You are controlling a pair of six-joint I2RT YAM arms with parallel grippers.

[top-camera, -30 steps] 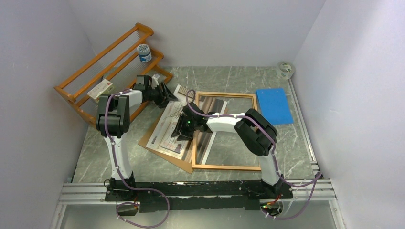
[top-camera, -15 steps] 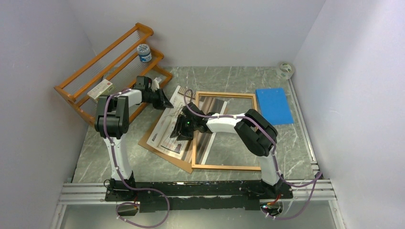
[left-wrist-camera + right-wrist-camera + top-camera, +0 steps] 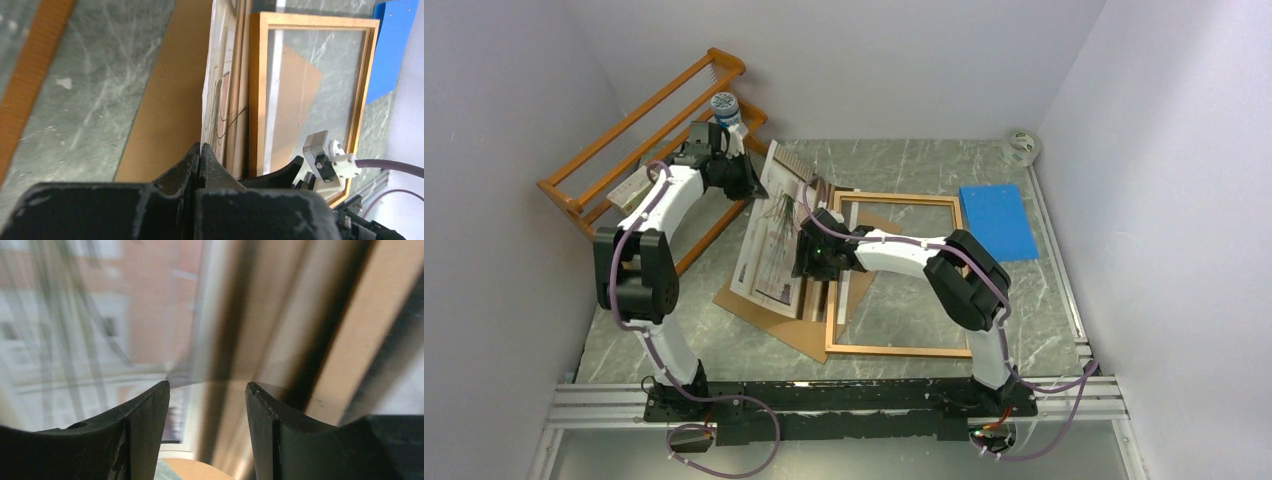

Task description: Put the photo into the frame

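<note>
The photo (image 3: 766, 262), a beige print of a window and a wispy plant, is tilted up on its right edge, left of the frame (image 3: 894, 350). My left gripper (image 3: 746, 178) is shut on the photo's raised left edge, close to the rack. In the left wrist view the jaws (image 3: 200, 150) pinch the photo (image 3: 216, 85) edge-on, with the frame (image 3: 256, 90) beside it. My right gripper (image 3: 809, 258) is open against the photo's right side, at the frame's left rail. In the right wrist view its fingers (image 3: 207, 390) stand apart with the blurred photo (image 3: 75, 315) close behind them.
A brown backing board (image 3: 759, 318) lies under the photo and partly under the frame. An orange wooden rack (image 3: 624, 130) with a jar (image 3: 726, 108) and a small box (image 3: 632, 186) stands at the back left. A blue sheet (image 3: 997, 222) lies right of the frame, a tape roll (image 3: 1022, 146) in the far right corner.
My left gripper shut on the photo's left edge and rose toward the rack, tipping the photo up off the board. My right gripper opened wider and shifted slightly along the photo.
</note>
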